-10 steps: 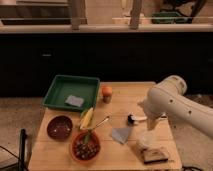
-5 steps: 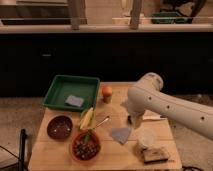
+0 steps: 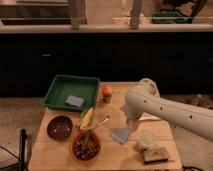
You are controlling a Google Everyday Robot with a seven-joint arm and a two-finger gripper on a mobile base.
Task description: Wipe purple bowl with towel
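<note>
The purple bowl (image 3: 60, 127) sits at the table's front left, dark inside. The towel (image 3: 122, 134), a small pale grey-blue cloth, lies creased on the table near the middle, well to the right of the bowl. My white arm (image 3: 165, 112) reaches in from the right and bends down over the table. The gripper (image 3: 129, 123) is at its lower end, right above the towel's upper edge and mostly hidden by the arm.
An orange-brown bowl (image 3: 86, 146) with speckled contents sits by the purple bowl. A banana (image 3: 87, 118) and spoon (image 3: 101, 122) lie behind it. A green tray (image 3: 50, 95) holds a blue-grey piece (image 3: 74, 101). An orange object (image 3: 107, 92), pale round item (image 3: 148, 139) and brown block (image 3: 155, 155) are nearby.
My arm has swung left from the table's right side and come down over the towel. The bowls, tray and towel have not moved.
</note>
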